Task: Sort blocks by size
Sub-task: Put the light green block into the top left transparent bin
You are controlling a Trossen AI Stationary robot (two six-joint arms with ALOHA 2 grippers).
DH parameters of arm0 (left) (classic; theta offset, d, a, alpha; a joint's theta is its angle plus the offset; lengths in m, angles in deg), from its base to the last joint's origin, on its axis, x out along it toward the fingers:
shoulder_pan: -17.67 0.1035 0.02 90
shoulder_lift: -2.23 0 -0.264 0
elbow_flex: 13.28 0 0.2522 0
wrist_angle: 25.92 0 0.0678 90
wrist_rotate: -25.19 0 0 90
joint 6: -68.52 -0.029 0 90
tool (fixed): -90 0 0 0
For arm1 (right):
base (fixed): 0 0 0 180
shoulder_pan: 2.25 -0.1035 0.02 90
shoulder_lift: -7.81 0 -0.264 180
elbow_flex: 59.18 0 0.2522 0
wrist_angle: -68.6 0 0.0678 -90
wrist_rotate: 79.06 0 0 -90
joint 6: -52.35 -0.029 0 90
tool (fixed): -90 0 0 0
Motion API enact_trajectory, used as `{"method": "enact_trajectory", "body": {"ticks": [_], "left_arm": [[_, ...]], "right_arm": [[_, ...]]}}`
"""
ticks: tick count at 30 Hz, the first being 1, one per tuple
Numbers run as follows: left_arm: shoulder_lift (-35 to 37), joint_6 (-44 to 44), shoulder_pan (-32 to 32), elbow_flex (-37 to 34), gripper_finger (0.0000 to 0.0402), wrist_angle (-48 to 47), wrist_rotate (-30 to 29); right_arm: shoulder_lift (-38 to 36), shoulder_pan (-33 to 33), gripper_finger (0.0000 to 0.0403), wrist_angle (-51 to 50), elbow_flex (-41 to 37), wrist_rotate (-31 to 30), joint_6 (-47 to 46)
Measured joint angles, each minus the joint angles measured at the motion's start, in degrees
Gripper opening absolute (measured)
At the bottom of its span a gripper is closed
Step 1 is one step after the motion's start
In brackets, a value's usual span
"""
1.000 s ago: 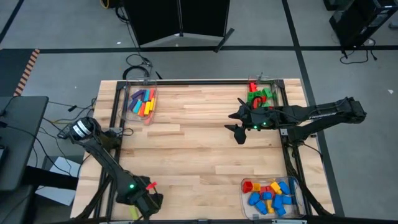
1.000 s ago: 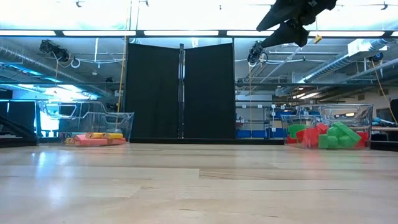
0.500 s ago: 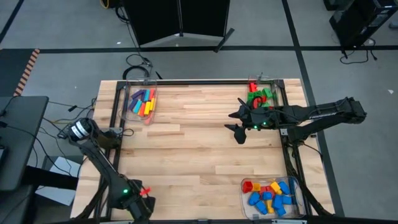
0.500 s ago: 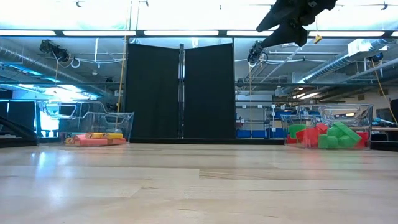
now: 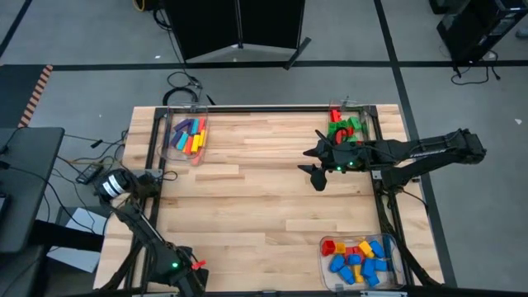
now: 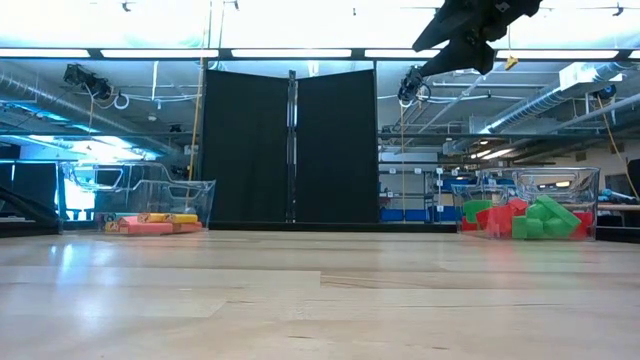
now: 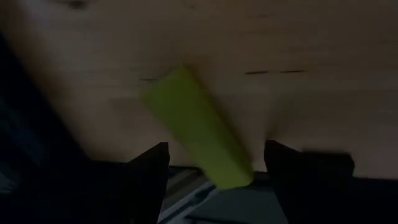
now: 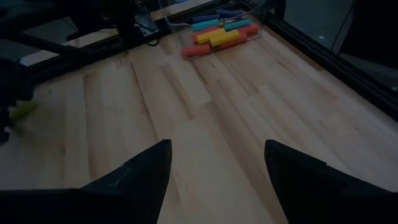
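So the last loose yellow-green bar (image 7: 198,129) lies at the table's (image 5: 247,206) near-left corner, running diagonally between the left gripper's (image 7: 214,165) spread fingers, way closer than the empty, open right gripper (image 5: 316,176).

— What carries everything?
— A pale wooden bench (image 5: 264,198) with a dark frame along its edges.
— What lies on it?
— Three clear bins: one at the far left (image 5: 187,136) with long bars, one at the far right (image 5: 347,125) with red and green blocks, one at the near right (image 5: 360,257) with mostly blue stubs. A yellow-green bar (image 7: 198,127) lies by the near-left edge.
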State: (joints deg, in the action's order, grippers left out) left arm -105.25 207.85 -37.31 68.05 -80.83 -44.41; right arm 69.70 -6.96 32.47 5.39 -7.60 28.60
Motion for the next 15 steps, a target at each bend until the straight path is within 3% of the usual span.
{"method": "enact_trajectory", "body": {"ticks": [8, 15], "left_arm": [[-4.74, -0.9, -0.48, 0.34, 0.0249, 5.57, 1.18], [-4.99, -1.27, -0.57, 0.37, 0.0157, 6.41, 0.08]], "right_arm": [[-0.02, 0.0, 0.0268, -0.04, 0.0, 0.15, 0.38], [-0.02, -0.03, 0.0268, -0.61, 0.0, 1.55, 0.38]]}}
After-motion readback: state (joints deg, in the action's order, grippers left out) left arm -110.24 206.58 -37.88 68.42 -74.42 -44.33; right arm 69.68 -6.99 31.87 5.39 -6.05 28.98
